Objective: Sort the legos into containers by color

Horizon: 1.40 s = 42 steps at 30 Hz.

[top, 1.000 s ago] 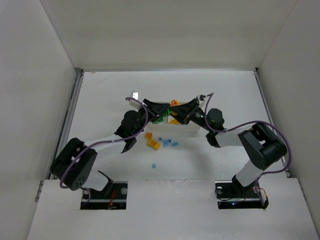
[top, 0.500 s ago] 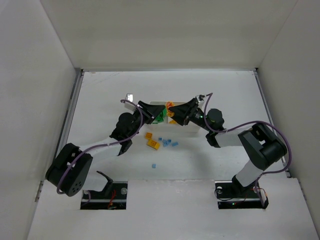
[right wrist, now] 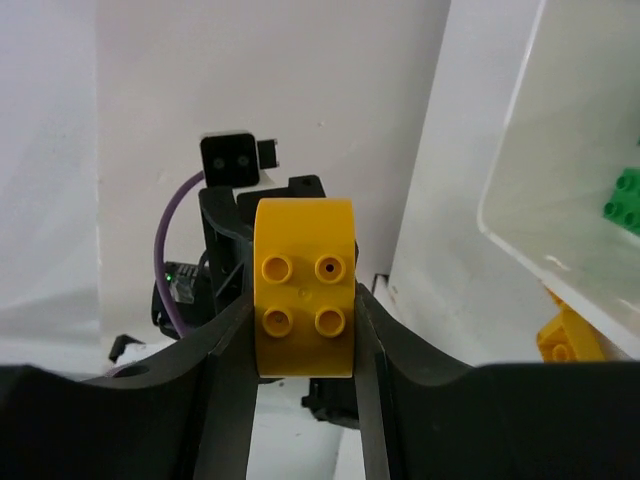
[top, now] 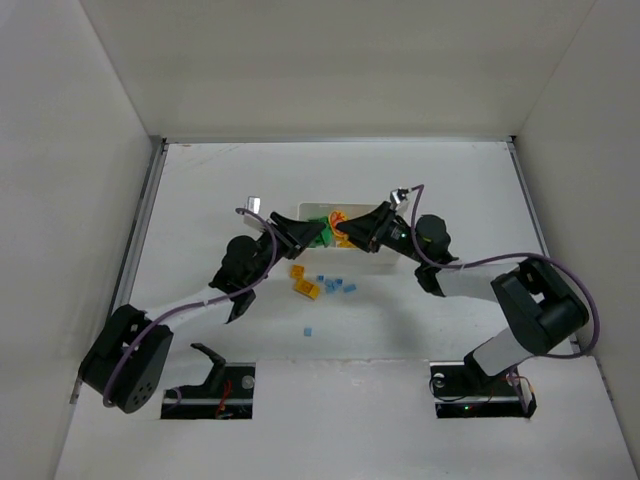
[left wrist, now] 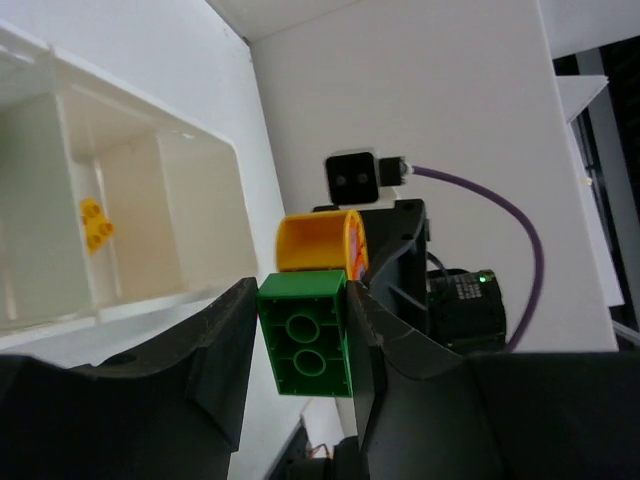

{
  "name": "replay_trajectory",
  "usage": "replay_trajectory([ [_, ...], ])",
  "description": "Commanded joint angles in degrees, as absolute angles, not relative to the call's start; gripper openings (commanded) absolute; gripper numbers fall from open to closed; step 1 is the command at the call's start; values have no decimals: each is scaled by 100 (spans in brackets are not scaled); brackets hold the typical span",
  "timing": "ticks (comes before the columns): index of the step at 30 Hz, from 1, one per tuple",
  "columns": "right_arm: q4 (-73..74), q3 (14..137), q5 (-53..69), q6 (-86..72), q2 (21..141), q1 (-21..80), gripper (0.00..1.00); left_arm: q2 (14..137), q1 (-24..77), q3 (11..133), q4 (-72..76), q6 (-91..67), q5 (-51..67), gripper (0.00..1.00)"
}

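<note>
Legos (top: 307, 289) are split between my two grippers, the tray and the table. My left gripper (left wrist: 300, 320) pinches a green brick (left wrist: 305, 335) by its sides, the hollow underside facing the wrist camera. Just past its tips I see a yellow brick (left wrist: 315, 243) in the right gripper (top: 348, 230); whether the two bricks touch I cannot tell. To the left of my left fingers (left wrist: 225, 350) lies the tray (left wrist: 190, 220), with a small yellow piece (left wrist: 95, 223) in one of its compartments.

On the right wrist view the fingers (right wrist: 232, 370) are clamped on that yellow brick, studs toward the camera and its far end rounded. The tray's corner is off to that gripper's right, with a green piece (right wrist: 625, 200) inside. Another yellow piece (right wrist: 565, 340) shows at the tray's lower edge; inside or outside, I cannot tell.

From above, both grippers meet tip to tip over the tray. On the table (top: 450, 180), on the near side of the grippers, lie two loose yellow bricks and a cluster of blue bits (top: 335, 285). One blue bit (top: 308, 330) lies apart, nearer the arm bases.
</note>
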<state>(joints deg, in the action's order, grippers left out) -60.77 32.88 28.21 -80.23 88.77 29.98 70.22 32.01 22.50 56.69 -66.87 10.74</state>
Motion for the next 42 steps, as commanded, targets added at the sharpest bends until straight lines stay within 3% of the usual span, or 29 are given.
replay_trajectory([
  [1,-5469,3533,2303,-7261,8403,2782,26,6689,2870,1899,5494,-6416,1177,11],
  [7,-4624,3796,1943,-6584,8112,2817,25,6302,2597,1679,5177,-6284,1274,11],
  [19,-2848,5044,739,-5371,8807,3625,26,5265,2237,1995,4158,-5713,1143,12],
  [33,-1812,4834,-500,-4413,8315,3669,29,5405,2333,2144,4025,-5423,958,13],
  [35,-1548,4913,-781,-4281,8297,3669,34,5423,2360,2197,4008,-5388,932,13],
  [39,-1389,4948,-1089,-4079,8218,3669,67,5616,2439,2311,4034,-5300,826,13],
  [42,-1397,4878,-1142,-3999,8051,3669,74,5896,2553,2469,4043,-5186,712,13],
])
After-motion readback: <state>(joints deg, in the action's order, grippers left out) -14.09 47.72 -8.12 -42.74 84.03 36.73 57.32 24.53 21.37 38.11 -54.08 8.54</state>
